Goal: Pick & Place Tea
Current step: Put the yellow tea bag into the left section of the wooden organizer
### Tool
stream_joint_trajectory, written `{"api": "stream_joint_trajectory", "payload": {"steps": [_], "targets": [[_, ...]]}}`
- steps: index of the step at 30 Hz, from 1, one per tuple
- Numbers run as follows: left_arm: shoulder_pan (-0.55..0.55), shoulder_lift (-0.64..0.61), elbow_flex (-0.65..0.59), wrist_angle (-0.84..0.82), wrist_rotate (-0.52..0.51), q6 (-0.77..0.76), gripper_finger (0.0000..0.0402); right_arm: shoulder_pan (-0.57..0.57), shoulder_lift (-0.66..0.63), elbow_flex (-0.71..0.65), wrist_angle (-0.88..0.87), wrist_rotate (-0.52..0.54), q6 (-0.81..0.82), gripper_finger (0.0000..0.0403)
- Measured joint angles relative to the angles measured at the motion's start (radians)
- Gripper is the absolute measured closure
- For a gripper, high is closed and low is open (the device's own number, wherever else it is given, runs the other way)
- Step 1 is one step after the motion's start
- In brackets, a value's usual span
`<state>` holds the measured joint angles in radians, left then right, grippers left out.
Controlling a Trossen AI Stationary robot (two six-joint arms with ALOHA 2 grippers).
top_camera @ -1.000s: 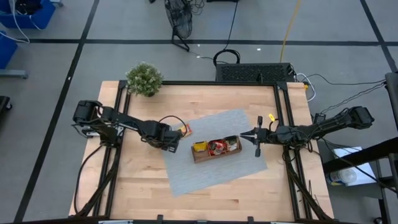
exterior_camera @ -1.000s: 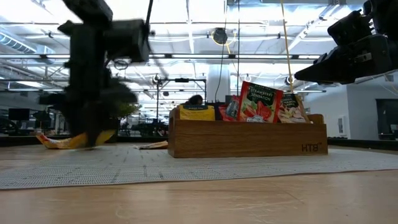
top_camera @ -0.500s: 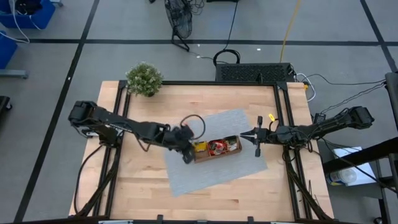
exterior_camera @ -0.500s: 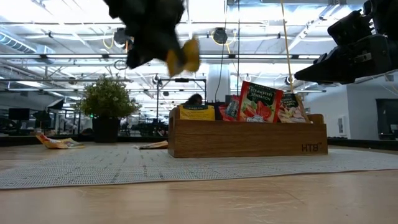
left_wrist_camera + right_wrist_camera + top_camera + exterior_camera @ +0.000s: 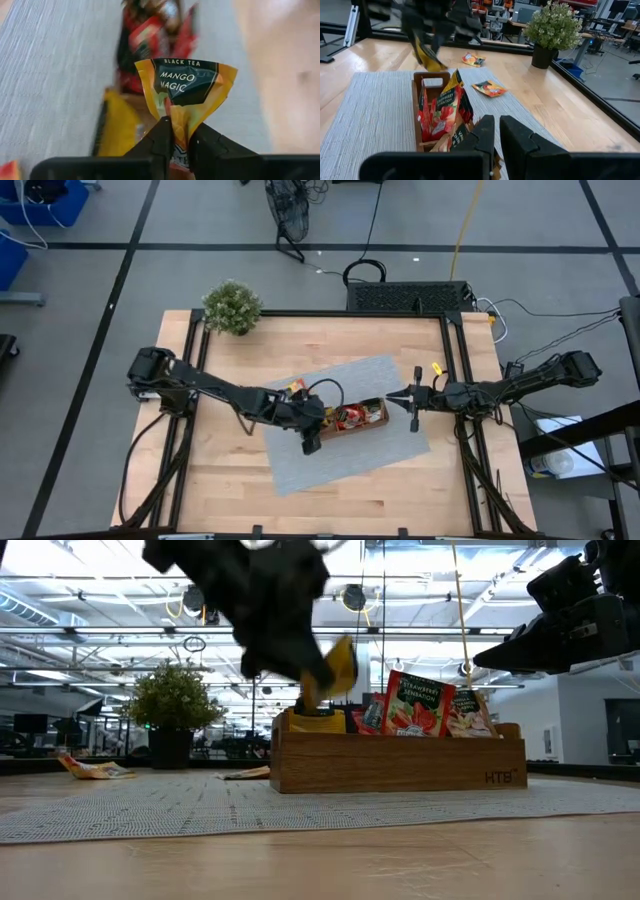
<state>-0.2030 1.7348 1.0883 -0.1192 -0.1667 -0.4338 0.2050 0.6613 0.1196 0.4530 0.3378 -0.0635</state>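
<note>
Left hand (image 5: 180,142), clenched on a yellow sachet (image 5: 186,92), has moved from mat to above tray (image 5: 400,765); drop pending.

The left arm reaches from the table's 9 o'clock side toward the centre, its forearm slanting slightly toward 4 o'clock. The left gripper (image 5: 181,136) hangs above the table, fingers (image 5: 161,137) pinched together on a thin item. The right arm stretches in from the 3 o'clock edge, almost straight along the 9 o'clock line. The right gripper (image 5: 497,131) is raised off the table, its two fingers close together with nothing between them.
</note>
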Motion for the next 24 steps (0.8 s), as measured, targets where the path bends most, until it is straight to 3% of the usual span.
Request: {"api": "stream_joint_trajectory", "payload": {"steps": [9, 24], "targets": [[0.054, 0.035, 0.0, -0.027, 0.019, -0.033, 0.036, 0.0, 0.0, 0.0, -0.001, -0.001, 0.0, 0.0385], [0.045, 0.035, 0.0, -0.044, 0.07, -0.046, 0.0242, 0.0, 0.0, 0.0, -0.002, -0.002, 0.0, 0.0385]]}}
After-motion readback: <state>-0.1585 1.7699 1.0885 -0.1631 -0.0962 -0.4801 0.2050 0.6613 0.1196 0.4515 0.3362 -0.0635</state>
